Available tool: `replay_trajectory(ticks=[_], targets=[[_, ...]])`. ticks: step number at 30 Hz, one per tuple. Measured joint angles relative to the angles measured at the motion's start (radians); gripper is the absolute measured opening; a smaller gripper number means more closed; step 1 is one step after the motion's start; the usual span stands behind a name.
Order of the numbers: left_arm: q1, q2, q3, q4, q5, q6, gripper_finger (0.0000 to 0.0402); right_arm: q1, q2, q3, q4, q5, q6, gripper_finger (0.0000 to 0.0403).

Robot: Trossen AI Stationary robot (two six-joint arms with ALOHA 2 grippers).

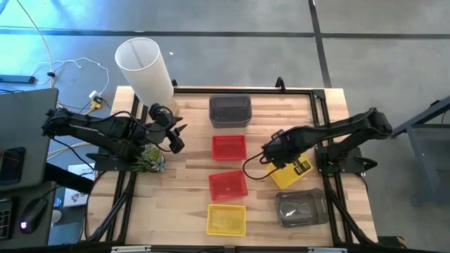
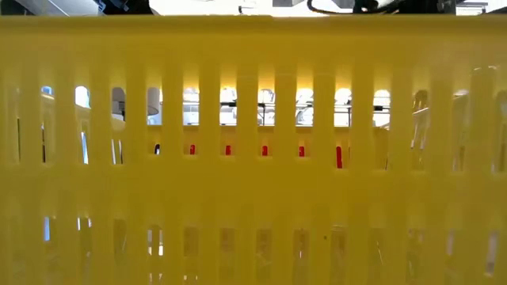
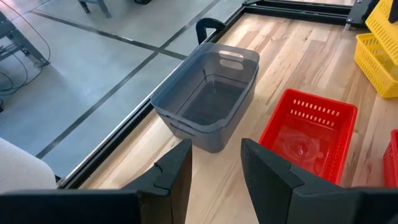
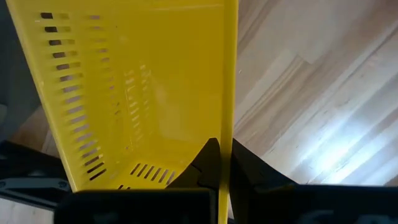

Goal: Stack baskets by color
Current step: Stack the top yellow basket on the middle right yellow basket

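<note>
My right gripper (image 1: pixel 276 152) is shut on a yellow basket (image 1: pixel 290 173) at the table's right middle. The left wrist view shows this basket (image 3: pixel 385 17) tilted over a second yellow basket (image 3: pixel 376 62). A third yellow basket (image 1: pixel 226 219) stands at the near edge and fills the low view (image 2: pixel 253 198). Two red baskets (image 1: pixel 228 147) (image 1: pixel 228 185) stand apart in the middle. Two nested grey baskets (image 3: pixel 208 93) stand at the far edge, and a single grey one (image 1: pixel 301 207) at the near right. My left gripper (image 3: pixel 216 171) hovers open at the left, facing the grey pair. My right gripper pinches one side wall of the yellow basket at its rim (image 4: pixel 228 118), one finger inside the basket and one outside. The fingers come from above, pointing down. The basket hangs tilted from that wall; whether its lower edge touches anything, I cannot tell.
A tall white cylinder (image 1: pixel 144 65) stands at the far left corner. A small green plant (image 1: pixel 149 160) lies at the left edge below my left arm. A black frame (image 1: pixel 316 91) borders the wooden table. Bare wood shows between the basket column and my left arm.
</note>
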Motion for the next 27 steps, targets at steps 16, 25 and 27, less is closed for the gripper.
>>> replay_trajectory(ticks=[16,25,27], targets=[[0.0,0.0,0.0,-0.001,0.0,0.002,0.0124,0.0,0.033,0.0,0.043,-0.075,-0.029,0.0],[0.0,0.0,0.0,-0.001,0.0,0.002,0.0124,0.0,0.049,-0.021,0.077,-0.111,-0.002,0.0],[0.0,0.0,0.0,-0.001,0.0,0.002,0.0124,0.0,0.054,-0.033,0.093,-0.111,0.019,0.0]])
